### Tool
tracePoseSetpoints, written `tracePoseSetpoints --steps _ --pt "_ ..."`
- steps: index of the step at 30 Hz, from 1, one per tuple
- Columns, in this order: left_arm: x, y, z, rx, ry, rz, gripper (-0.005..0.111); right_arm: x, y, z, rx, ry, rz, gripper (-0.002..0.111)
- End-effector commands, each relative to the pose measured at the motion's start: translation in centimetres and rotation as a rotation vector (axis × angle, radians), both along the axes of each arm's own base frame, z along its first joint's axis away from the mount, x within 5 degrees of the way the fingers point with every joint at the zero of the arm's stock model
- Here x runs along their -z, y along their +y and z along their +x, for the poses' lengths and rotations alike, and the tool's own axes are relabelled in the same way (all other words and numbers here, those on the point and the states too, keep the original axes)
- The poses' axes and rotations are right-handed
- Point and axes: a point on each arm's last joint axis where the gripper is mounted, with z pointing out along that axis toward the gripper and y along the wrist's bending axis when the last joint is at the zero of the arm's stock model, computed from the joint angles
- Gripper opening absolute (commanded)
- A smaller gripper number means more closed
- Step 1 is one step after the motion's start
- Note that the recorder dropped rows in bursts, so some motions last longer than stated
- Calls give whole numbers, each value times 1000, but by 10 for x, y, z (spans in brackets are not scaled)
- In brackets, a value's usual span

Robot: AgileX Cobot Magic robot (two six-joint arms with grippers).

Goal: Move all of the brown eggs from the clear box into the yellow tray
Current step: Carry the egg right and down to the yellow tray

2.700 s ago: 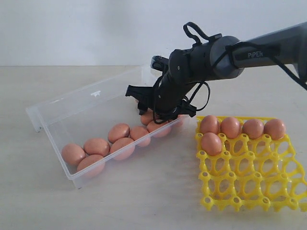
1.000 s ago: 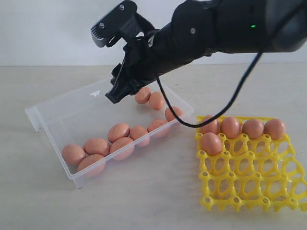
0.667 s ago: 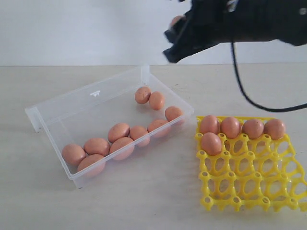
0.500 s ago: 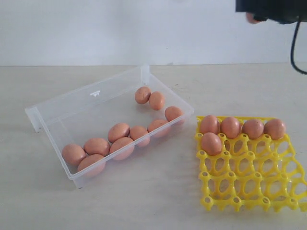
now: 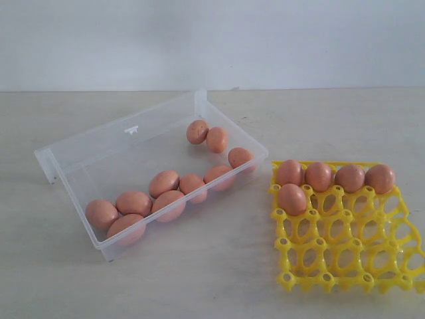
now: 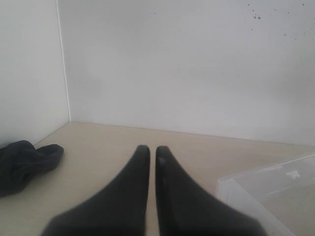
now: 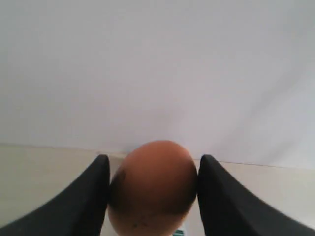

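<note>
Holding pinkish-brown oval egg [image 7: 152,194] clamped in right tool [image 7: 153,164], left tool [image 6: 149,152] pressed together; ten more in clear plastic box [image 5: 99,143], five in bright yellow lattice tray [image 5: 285,279].

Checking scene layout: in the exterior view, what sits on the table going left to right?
clear box holding ten brown eggs → bare strip of table → yellow tray holding five eggs

It looked like a bare robot-testing lab: a plain pale beige bench [image 5: 199,279] boxed in by blank white walls [image 5: 199,40], with a crumpled dark cloth [image 6: 24,164] in one corner.
</note>
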Motion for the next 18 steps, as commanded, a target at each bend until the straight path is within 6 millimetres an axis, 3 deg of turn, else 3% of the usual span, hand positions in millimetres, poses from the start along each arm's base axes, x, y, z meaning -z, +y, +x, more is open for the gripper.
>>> tracePoseSetpoints --steps 1,2,5,8,11,14,18 --pt "-2 0 -1 0 -14 6 4 35 31 13 -441 247 156 0" --pt "-2 0 -1 0 -14 6 4 43 46 13 -558 268 330 0" --pt "-2 0 -1 0 -14 6 4 43 77 7 -815 288 598 0" --pt "-2 0 -1 0 -14 6 4 46 95 1 -948 71 832 0" --pt "-2 0 -1 0 -14 6 4 69 99 -10 -933 12 877 0" --pt "-2 0 -1 0 -14 6 4 103 108 -30 -950 101 817 0" --pt "-2 0 -1 0 -14 6 4 110 130 -33 -1039 149 781 0"
